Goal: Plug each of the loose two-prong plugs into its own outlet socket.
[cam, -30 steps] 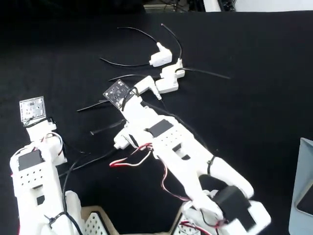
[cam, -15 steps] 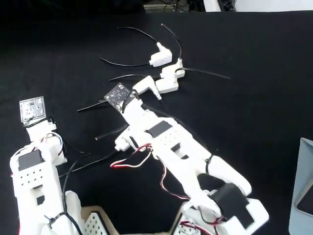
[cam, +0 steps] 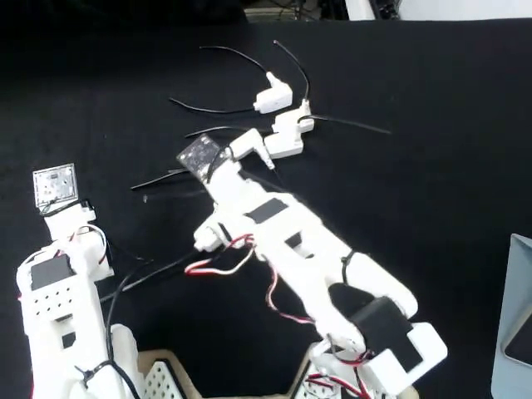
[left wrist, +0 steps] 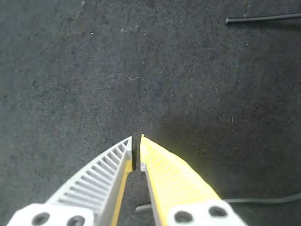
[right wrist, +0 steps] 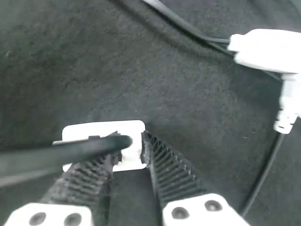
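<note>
1. Since the right hand [right wrist: 129,141] has its shut tips at the white plug [right wrist: 101,129] just beside the outlet socket [cam: 288,137], a skewed push could shove the loose socket across the counter [cam: 432,125].
2. Its black cord [right wrist: 47,154] may tug the plug askew; the left hand [left wrist: 137,150], pressed together well apart, braces nothing.

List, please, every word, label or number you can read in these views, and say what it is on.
None readable anywhere.
The square board on one arm's wrist: marks too small to read.
The second square board on the other arm: blurred, unreadable.
The white plug at the right claw: no print visible.
</note>
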`<state>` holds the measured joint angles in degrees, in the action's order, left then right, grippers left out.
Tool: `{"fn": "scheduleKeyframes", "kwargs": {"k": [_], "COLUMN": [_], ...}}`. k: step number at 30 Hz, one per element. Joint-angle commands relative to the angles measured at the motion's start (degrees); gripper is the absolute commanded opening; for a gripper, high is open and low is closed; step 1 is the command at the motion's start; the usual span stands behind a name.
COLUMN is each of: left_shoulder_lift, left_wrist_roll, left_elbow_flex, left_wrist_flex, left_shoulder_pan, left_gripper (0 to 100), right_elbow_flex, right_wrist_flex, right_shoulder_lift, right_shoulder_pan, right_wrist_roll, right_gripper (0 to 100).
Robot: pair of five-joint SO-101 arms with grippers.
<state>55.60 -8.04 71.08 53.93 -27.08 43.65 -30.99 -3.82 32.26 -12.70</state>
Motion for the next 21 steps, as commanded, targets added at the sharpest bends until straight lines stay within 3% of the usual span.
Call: {"fn": "scheduleKeyframes", "kwargs": {"k": [1,5,9,11,15,19,21], "left_shoulder_lift": [0.8,0.8,0.8,0.8,0.9,0.9,0.9], "left_wrist_roll": [-0.5,-0.5,-0.5,-0.5,-0.5,-0.5,-0.5], "left_elbow_flex": [-0.5,-0.7,-0.8,-0.7,-0.7,-0.4,-0.4], "left_wrist_flex": [-1.0,-1.0,-1.0,-1.0,-1.0,-1.0,-1.0], "left_shoulder_pan": [-0.1,-0.6,-0.6,-0.3,-0.1,-0.1,0.0], "left_gripper": [5,5,5,5,5,4,4], "right_elbow_flex": [-6.2,-13.2,-16.2,-17.5,-17.7,-13.6,-9.4], "right_wrist_flex": [0.4,0.2,-1.8,-5.2,-11.3,-16.2,-18.8], "right_shoulder_lift": [0.4,0.6,0.0,0.0,-4.0,-14.6,-22.1], "right_shoulder_pan": [-6.4,-11.6,-14.1,-14.2,-13.9,-13.9,-13.8], "right_wrist_roll": [-0.5,-0.1,0.0,0.0,0.0,0.0,0.0], "right_gripper": [1.1,2.8,18.9,22.2,17.4,2.5,2.4]}}
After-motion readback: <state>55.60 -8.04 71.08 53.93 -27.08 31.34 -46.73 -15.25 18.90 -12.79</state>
